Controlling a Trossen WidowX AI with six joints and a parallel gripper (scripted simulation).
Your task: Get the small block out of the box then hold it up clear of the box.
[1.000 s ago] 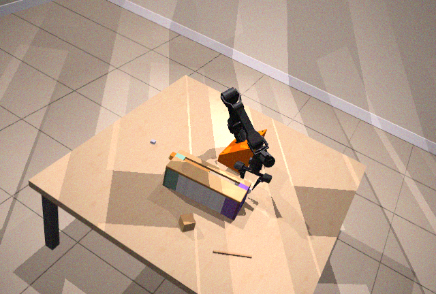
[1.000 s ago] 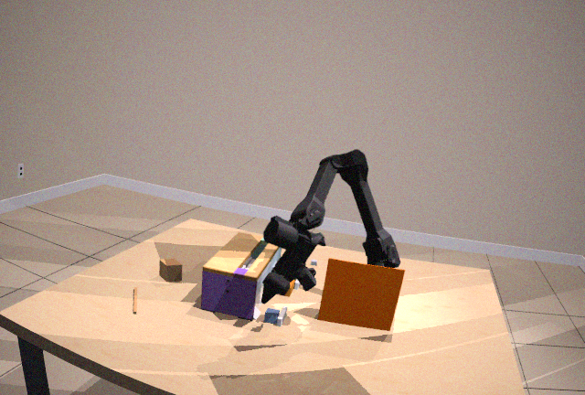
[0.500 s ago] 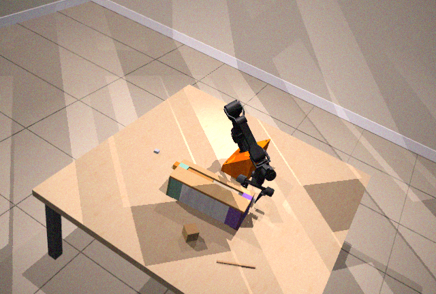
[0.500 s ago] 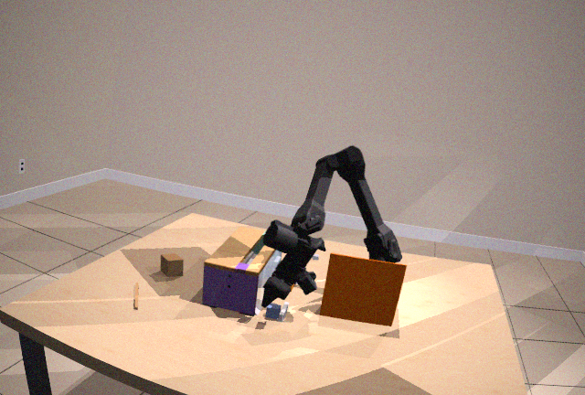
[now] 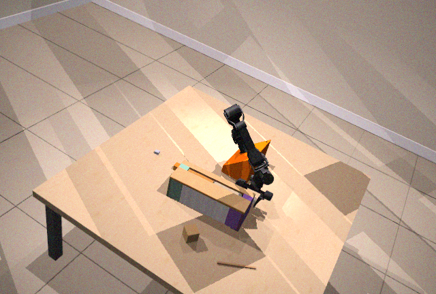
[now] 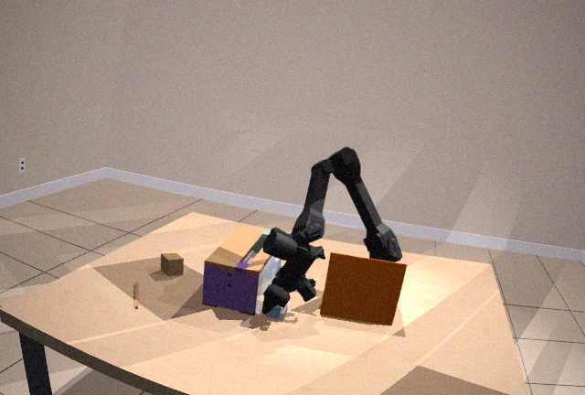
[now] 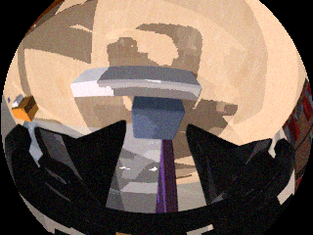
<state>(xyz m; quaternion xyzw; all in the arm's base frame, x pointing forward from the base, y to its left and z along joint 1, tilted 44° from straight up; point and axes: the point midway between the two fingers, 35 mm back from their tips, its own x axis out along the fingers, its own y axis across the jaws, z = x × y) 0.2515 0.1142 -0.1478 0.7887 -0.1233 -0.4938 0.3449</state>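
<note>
The small blue block (image 6: 274, 312) (image 7: 157, 118) is outside the box, low at its purple end, beside a pale raised lip (image 7: 93, 89). The box (image 5: 208, 182) (image 6: 229, 286) stands upright, with a tan top, a purple end and a green end. My gripper (image 7: 156, 126) is open and points down close over the block. In the wrist view the block shows between and just beyond the fingertips, with space on both sides. No grip on it shows. In the top view the block is hidden behind the arm and box.
A large orange wedge (image 5: 236, 168) (image 6: 364, 289) stands close to the arm. A brown cube (image 5: 191, 233) (image 6: 172, 263) and a thin stick (image 5: 236, 265) (image 6: 135, 294) lie on the box's other side. A small pale piece (image 5: 157, 152) lies beyond the green end. An orange piece (image 7: 24, 110) is near the box.
</note>
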